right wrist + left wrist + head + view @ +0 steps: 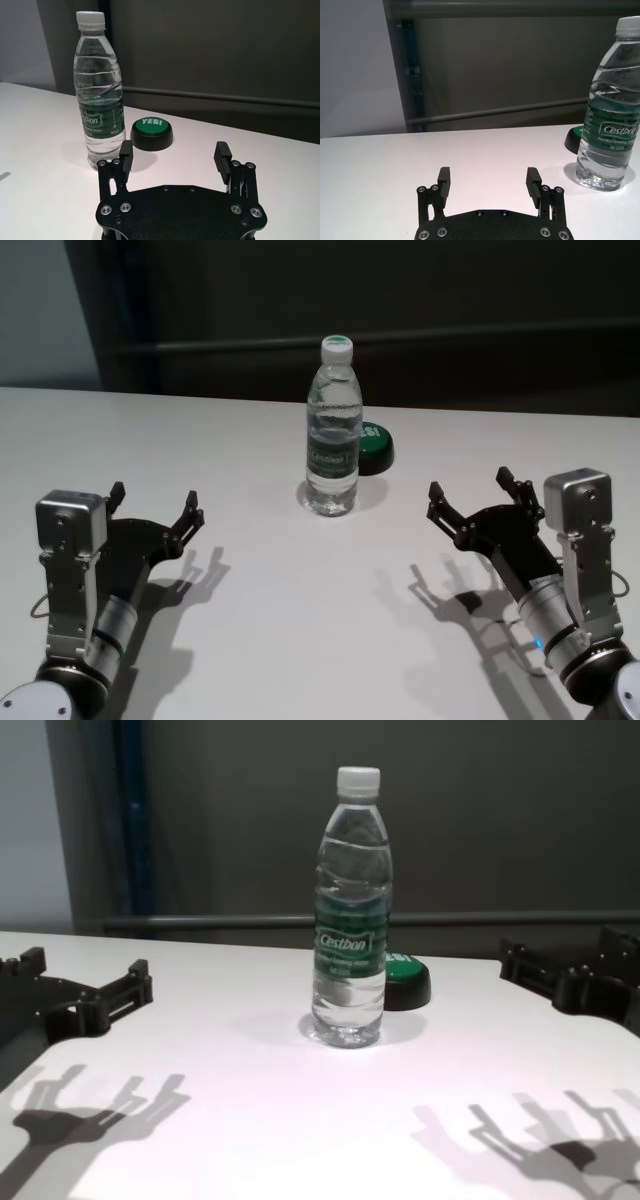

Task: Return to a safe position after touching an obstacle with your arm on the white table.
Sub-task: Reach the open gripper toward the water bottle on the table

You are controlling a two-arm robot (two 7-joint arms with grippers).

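The clear water bottle (333,430) with a white cap and dark green label stands upright at the middle of the white table (270,590). It also shows in the chest view (350,915), the left wrist view (611,110) and the right wrist view (99,92). My left gripper (155,505) is open and empty, low at the near left, well apart from the bottle. My right gripper (472,495) is open and empty at the near right, also apart from it. Both show in the wrist views, left (490,182) and right (173,155).
A low black button with a green "YES!" top (375,447) sits just behind and to the right of the bottle, also in the right wrist view (152,134). A dark wall with a horizontal rail (250,922) runs behind the table's far edge.
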